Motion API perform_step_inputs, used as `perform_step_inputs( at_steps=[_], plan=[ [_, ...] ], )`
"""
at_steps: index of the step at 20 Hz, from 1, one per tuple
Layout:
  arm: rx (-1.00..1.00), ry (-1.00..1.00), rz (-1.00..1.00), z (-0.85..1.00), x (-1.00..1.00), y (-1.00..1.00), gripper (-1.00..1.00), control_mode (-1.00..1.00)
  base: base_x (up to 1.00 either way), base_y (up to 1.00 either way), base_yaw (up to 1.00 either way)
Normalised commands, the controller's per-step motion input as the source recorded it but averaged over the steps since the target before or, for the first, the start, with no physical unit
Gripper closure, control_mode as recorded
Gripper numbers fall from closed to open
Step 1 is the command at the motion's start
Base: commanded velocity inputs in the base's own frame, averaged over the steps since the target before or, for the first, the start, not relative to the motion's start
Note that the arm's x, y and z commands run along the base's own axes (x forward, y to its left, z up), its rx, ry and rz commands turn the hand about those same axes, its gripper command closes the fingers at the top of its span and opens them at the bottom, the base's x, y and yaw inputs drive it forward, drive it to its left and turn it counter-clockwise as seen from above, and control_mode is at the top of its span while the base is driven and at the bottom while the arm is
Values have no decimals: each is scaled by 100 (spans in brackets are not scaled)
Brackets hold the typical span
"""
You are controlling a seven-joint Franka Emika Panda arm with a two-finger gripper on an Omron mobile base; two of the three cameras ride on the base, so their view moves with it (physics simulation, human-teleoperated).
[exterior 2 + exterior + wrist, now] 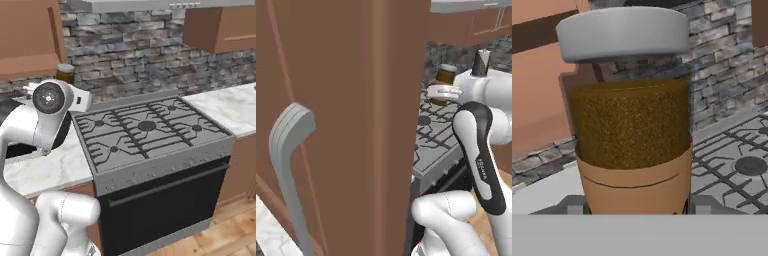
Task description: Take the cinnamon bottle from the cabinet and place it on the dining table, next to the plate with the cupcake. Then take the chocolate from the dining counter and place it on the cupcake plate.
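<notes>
The cinnamon bottle (632,135) is a brown jar with a pale grey cap, and it sits upright and very close in the hand view. My gripper (637,206) is shut on the bottle, with a grey fingertip (574,205) low on each side of it. In the left base view the bottle (445,76) is off the shelf, just right of the cabinet's open reddish-brown door (356,125), beyond my wrist. The right base view shows the bottle (65,73) above my arm, below the cabinet (27,35). The plate, cupcake and chocolate are out of view.
The door's long curved grey handle (286,150) hangs near the left. A gas stove (150,130) stands ahead with a marble counter (225,107) to its right and a wall cabinet (220,25) above. I cannot tell whether the white marble corner (266,232) is the dining table.
</notes>
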Motion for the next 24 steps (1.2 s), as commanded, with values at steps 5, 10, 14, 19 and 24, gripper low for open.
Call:
perform_step_inputs(
  at_steps=[5, 10, 14, 19, 24],
  plan=[
    [0, 0, 0, 0, 0, 0, 100, 100, 0, 1, -100],
    [0, 0, 0, 0, 0, 0, 100, 100, 0, 1, -100],
    [0, 0, 0, 0, 0, 0, 100, 100, 0, 1, -100],
    [0, 0, 0, 0, 0, 0, 100, 100, 0, 1, -100],
    [0, 0, 0, 0, 0, 0, 100, 100, 0, 0, -100]
  ],
)
